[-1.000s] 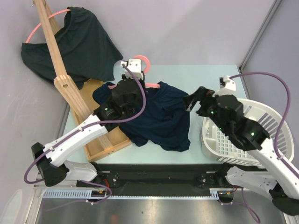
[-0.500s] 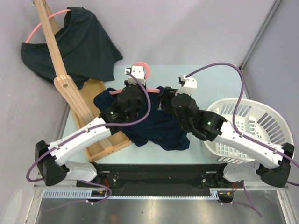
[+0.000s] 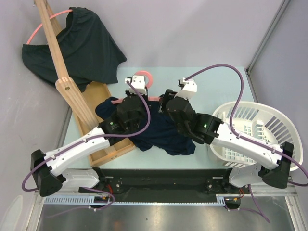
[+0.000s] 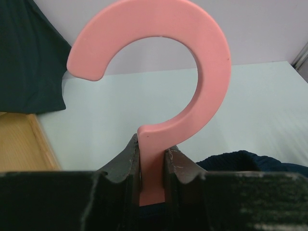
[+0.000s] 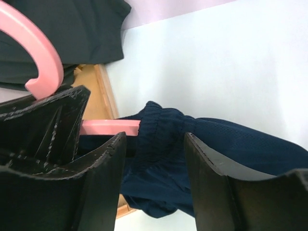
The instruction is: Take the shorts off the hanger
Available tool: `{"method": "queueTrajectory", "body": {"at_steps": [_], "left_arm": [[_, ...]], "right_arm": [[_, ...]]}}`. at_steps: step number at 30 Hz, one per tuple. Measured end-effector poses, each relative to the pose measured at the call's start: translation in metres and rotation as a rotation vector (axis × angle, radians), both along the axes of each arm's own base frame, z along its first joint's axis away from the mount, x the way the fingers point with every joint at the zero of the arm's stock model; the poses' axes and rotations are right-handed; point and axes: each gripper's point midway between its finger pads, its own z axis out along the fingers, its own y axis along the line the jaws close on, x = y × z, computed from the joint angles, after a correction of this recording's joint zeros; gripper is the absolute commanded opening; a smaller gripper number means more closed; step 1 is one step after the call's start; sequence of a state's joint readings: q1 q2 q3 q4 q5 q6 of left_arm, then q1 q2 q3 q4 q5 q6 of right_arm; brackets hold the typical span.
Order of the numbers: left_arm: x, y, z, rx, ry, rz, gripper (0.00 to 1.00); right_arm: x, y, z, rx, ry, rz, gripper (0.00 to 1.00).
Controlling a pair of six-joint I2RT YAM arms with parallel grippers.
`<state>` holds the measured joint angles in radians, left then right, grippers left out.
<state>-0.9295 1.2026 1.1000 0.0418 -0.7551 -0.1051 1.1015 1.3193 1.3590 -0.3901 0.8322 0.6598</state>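
Observation:
The navy blue shorts hang above the table, still threaded on a pink hanger. My left gripper is shut on the hanger's neck just below the hook. My right gripper is open, its jaws straddling the ribbed waistband where it covers the hanger's arm. The blackish dark green shorts hang on another pink hanger over the wooden rack at the back left.
A white laundry basket stands at the right. The wooden rack's base tray lies along the table's left side. Grey walls close in behind and on both sides.
My right arm swung from beside the basket leftward to the hanger and now straddles the waistband. My left gripper lowered the hanger slightly.

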Motion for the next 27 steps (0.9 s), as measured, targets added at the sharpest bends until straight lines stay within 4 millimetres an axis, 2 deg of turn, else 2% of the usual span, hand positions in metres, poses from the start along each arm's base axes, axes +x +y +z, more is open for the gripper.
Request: {"method": "queueTrajectory", "body": {"at_steps": [7,10,11,14,17,22,27], "left_arm": [[-0.007,0.006,0.000,-0.008,-0.003,-0.006,0.00],[-0.011,0.006,0.001,-0.012,-0.005,-0.014,0.00],[-0.012,0.006,0.000,-0.015,-0.004,-0.017,0.00],[-0.013,0.006,-0.003,-0.015,-0.001,-0.022,0.00],[-0.014,0.005,-0.005,-0.016,-0.001,-0.032,0.00],[-0.014,0.004,-0.001,-0.034,-0.017,-0.033,0.00],[-0.015,-0.001,0.007,-0.081,-0.039,-0.047,0.00]], "right_arm": [[0.003,0.001,-0.007,0.001,0.017,-0.033,0.40],[0.003,-0.002,-0.007,0.012,0.028,-0.051,0.20],[0.004,-0.004,-0.008,0.022,0.035,-0.061,0.00],[0.010,-0.016,-0.013,0.024,0.061,-0.101,0.00],[0.017,-0.039,-0.020,0.010,0.095,-0.164,0.00],[0.024,-0.092,-0.024,0.000,0.131,-0.276,0.00],[0.011,-0.147,-0.034,0.031,0.146,-0.324,0.00]]}}
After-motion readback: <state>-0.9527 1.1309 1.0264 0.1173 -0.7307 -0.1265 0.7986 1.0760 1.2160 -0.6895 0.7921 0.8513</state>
